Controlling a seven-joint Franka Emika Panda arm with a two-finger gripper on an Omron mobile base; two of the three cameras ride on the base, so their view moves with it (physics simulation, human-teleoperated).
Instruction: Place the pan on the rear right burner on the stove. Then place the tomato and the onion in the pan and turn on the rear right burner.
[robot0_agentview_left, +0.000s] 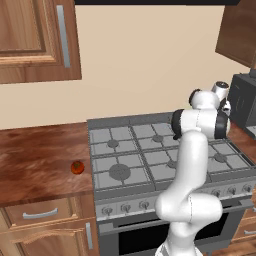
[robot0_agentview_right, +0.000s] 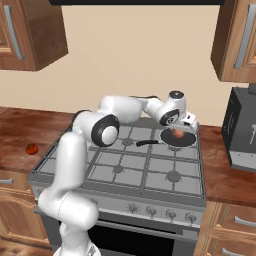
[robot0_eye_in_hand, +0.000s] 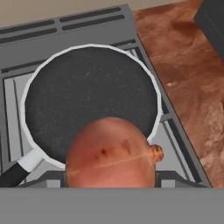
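The gripper (robot0_agentview_right: 178, 131) is gripping the onion (robot0_eye_in_hand: 110, 153) above the pan (robot0_eye_in_hand: 89, 100) sitting on the stove (robot0_agentview_right: 150, 170); the tomato (robot0_agentview_left: 77, 167) is lying on the counter (robot0_agentview_left: 35, 160).

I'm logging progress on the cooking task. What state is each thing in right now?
pan: on the rear right burner, nothing lying in it yet.
onion: held in the pincer, above the pan.
tomato: lying on the wooden counter, left of the stove.
pincer: closed on the onion.
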